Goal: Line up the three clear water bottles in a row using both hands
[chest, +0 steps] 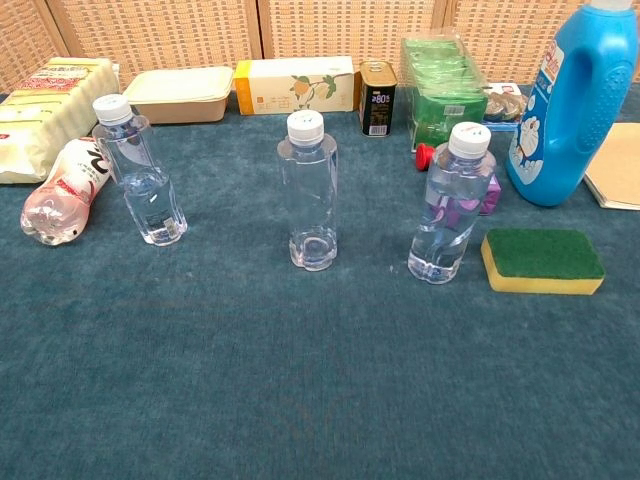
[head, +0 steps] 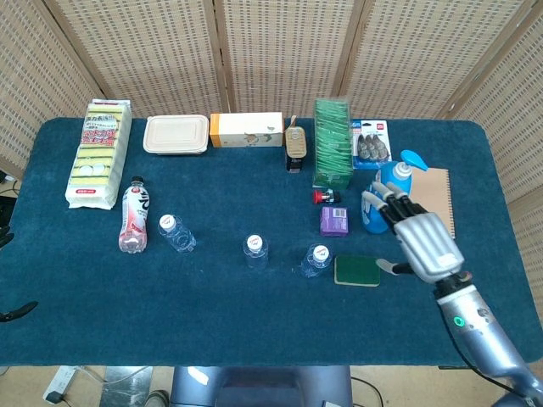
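Three bottles [chest: 308, 190] stand spaced apart; right hand [head: 422, 239] hovers open, empty.

Three clear bottles stand upright in a row across the blue cloth: the left bottle [chest: 145, 172], the middle bottle [chest: 309, 190] and the right bottle [chest: 451, 202], each white-capped and well apart from its neighbours; a pink-labelled bottle [chest: 62, 195] lies on its side just left of the left bottle; a green and yellow sponge [chest: 543, 261] sits just right of the right bottle; a blue detergent jug [chest: 572, 100] stands farther back at the right; a beige lidded box [chest: 182, 94], a carton [chest: 294, 85] and a small tin [chest: 377, 97] line the far edge.
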{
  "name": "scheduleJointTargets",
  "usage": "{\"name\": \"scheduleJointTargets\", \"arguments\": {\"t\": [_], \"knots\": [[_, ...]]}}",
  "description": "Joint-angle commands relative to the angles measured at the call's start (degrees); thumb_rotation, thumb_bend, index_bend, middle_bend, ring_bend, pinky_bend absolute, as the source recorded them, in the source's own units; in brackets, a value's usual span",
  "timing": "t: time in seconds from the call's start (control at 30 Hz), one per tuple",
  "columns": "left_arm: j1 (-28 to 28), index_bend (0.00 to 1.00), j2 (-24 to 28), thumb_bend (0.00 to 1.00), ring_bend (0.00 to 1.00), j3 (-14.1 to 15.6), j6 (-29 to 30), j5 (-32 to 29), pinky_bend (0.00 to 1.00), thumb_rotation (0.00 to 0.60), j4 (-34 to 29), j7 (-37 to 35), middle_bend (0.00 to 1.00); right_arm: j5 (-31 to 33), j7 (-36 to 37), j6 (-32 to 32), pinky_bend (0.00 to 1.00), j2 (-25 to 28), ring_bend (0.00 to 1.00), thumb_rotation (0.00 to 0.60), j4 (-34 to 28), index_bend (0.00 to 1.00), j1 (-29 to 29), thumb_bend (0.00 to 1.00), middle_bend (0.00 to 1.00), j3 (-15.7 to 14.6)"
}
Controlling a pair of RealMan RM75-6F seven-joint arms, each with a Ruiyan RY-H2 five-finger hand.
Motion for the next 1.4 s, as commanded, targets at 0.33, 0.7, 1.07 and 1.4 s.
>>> {"name": "scheduleJointTargets", "arguments": {"t": [0.33,0.7,1.07,1.4], "knots": [[-10.9,0.0,-9.9,0.06,0.0,-1.4,-8.3,1.7,0.05,0.6,11.0,-20.9,0.0,-12.5,16.4,12.0,0.26,-7.0,0.01,0.6,18.0,0.08,-20.1,0.0,0.03,-8.9],[-19.2,0.0,-18.6,0.06,0.0,-3.2,-16.2,0.2,0.05,0.6,12.2,-20.5,0.0,-12.5,28.9,16.5,0.23,-11.5,0.01,0.6,24.7,0.08,-27.2,0.0,0.03,-6.4],[-22.7,0.0,-25.6,0.05,0.0,-3.4,-21.3,-2.9,0.05,0.6,14.0,-19.9,0.0,-15.1,32.0,14.9,0.23,-10.9,0.01,0.6,26.2,0.08,-28.4,0.0,0.03,-4.9],[-25.8,0.0,-30.1,0.06,0.0,-4.1,-25.1,-4.7,0.05,0.6,17.2,-18.2,0.0,-16.4,32.9,14.2,0.23,-10.5,0.01,0.6,26.0,0.09,-29.1,0.0,0.03,-3.8]]}}
